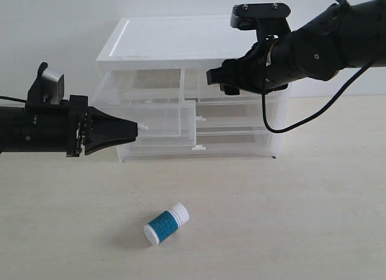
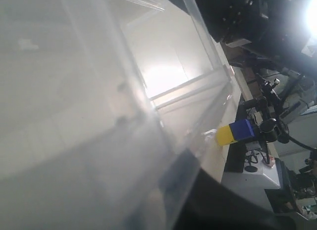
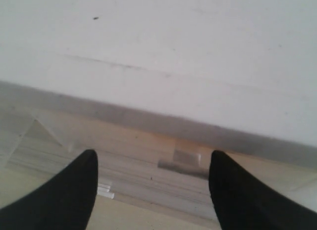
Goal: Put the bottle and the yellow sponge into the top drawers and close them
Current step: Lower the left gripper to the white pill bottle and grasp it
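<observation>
Bottle [image 1: 166, 224] is lying on the tabletop [image 1: 301, 219] in front of the drawer unit [image 1: 181, 44]. Left claw [image 1: 134, 129] is pinching narrow on the tab [image 1: 143, 128] of its pulled-out top-left drawer [image 1: 166, 118], and right claw [image 1: 217, 81] is hovering wide at its top-right front.

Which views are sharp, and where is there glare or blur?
Exterior view: sharp, evenly lit; the bottle casts a soft shadow. Left wrist view: the left top drawer is blurred, with a glare patch. Right wrist view: soft; the right gripper is a dark silhouette.
</observation>
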Controlling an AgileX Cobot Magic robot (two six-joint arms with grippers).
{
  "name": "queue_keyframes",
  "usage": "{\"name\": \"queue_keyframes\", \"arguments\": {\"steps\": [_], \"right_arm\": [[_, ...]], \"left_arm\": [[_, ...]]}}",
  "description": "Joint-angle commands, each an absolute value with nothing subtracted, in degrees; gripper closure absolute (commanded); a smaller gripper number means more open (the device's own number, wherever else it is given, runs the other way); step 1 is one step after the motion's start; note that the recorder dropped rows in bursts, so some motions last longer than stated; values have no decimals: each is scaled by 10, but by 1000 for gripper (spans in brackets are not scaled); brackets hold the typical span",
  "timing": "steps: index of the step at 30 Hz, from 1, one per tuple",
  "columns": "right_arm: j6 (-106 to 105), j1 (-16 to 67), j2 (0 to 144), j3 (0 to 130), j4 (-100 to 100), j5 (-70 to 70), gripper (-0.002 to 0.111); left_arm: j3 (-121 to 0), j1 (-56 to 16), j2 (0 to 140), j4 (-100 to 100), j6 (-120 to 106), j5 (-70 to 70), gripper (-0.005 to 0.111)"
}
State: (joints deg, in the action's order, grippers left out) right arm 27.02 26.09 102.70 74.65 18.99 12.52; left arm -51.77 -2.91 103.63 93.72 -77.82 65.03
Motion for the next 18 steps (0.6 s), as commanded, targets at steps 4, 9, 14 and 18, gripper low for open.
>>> {"name": "queue_keyframes", "arguments": {"steps": [4, 9, 14, 18], "right_arm": [[260, 256, 1039, 756, 201, 85, 49], [260, 256, 1039, 756, 201, 88, 49], [260, 256, 1039, 756, 201, 88, 49], [260, 256, 1039, 756, 201, 88, 49]], "left_arm": [[-516, -36, 1021, 933, -801, 691, 77], [-515, -36, 1021, 906, -789, 688, 56], [-489, -36, 1021, 900, -791, 663, 57], [-437, -37, 1021, 874, -823, 540, 58]]}}
